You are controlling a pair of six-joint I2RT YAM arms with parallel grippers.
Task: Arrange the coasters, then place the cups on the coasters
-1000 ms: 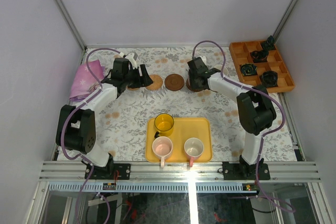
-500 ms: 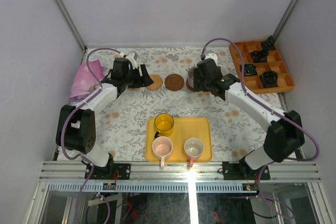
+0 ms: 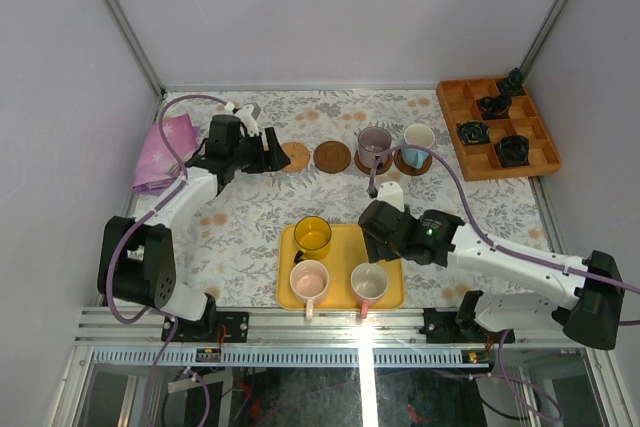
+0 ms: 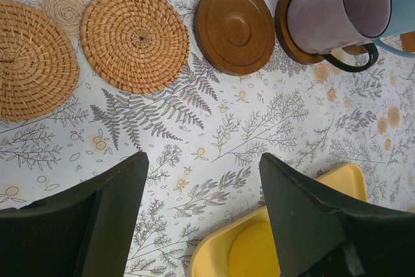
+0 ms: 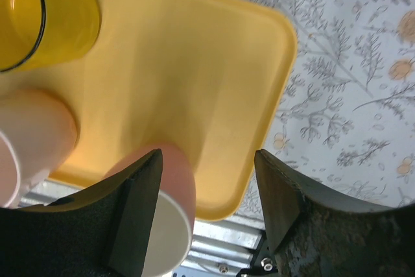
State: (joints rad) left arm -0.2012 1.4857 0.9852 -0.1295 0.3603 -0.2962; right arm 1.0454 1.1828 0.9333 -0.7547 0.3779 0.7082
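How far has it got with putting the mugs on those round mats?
Done: the purple-grey mug and the light blue mug each stand on a dark brown disc. In hand: the open right gripper hovers over a pale pink mug in the yellow plastic tray. Left: that one, another pink mug and the yellow mug; three coasters lie bare.

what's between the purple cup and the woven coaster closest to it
One dark brown coaster with nothing on it lies between the woven coaster and the purple cup, clearest in the left wrist view.

Coasters (image 4: 135, 38) in row; purple cup (image 3: 374, 143), blue cup (image 3: 417, 139) upright on coasters (rightmost two).
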